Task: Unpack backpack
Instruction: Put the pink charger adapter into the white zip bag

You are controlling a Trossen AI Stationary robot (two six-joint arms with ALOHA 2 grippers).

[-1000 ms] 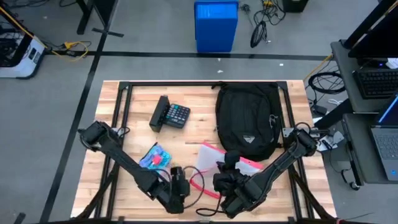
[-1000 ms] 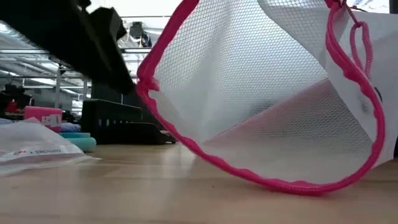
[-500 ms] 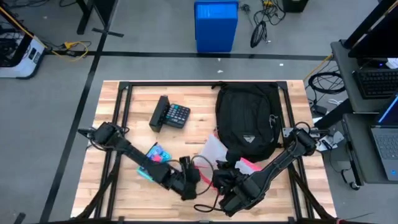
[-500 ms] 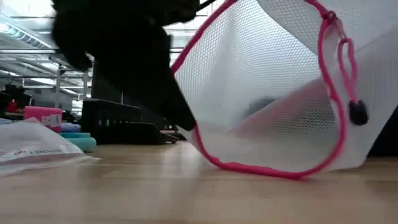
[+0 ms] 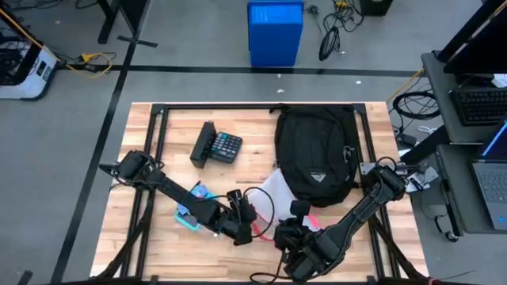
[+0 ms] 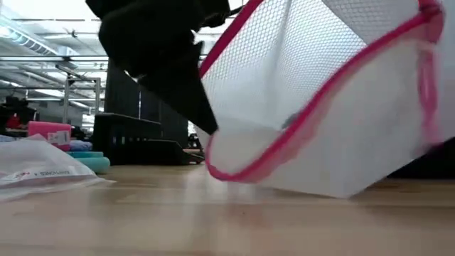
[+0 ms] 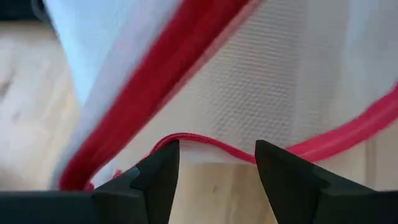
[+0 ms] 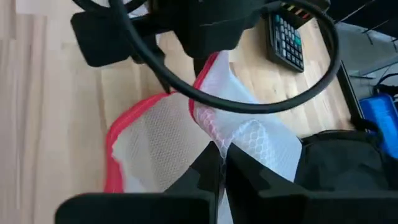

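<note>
The black backpack [image 5: 317, 152] lies flat at the table's far right, and no gripper touches it. A white mesh bag with pink trim [image 5: 276, 190] hangs tilted in front of it, near the table's middle. My right gripper [image 8: 222, 163] is shut on the bag's mesh. My left gripper [image 7: 217, 180] stands open at the bag's pink rim [image 7: 186, 138], one finger on either side; whether it touches, I cannot tell. In the low view the left gripper [image 6: 188, 99] is the dark shape at the bag's left edge. My right gripper pinches the bag's white mesh [image 8: 219, 144] between its two fingers, near a pink-trimmed edge. One layer or several, I cannot tell. The bag [image 6: 320, 121] hangs tilted and slack from the hold, its lower edge close to the tabletop.
A black calculator [image 5: 218, 146] lies at the far middle-left. A blue and pink packet [image 5: 194, 204] lies under my left arm. A clear plastic bag [image 6: 43, 171] lies at the low view's left. A blue bin [image 5: 275, 32] stands on the floor beyond the table.
My left gripper has gone from the near edge toward the far and right, up to the mesh bag's rim. The bag, held by my right gripper, has turned and tipped: its open mouth has swung round and its rim now slants up to the right.
</note>
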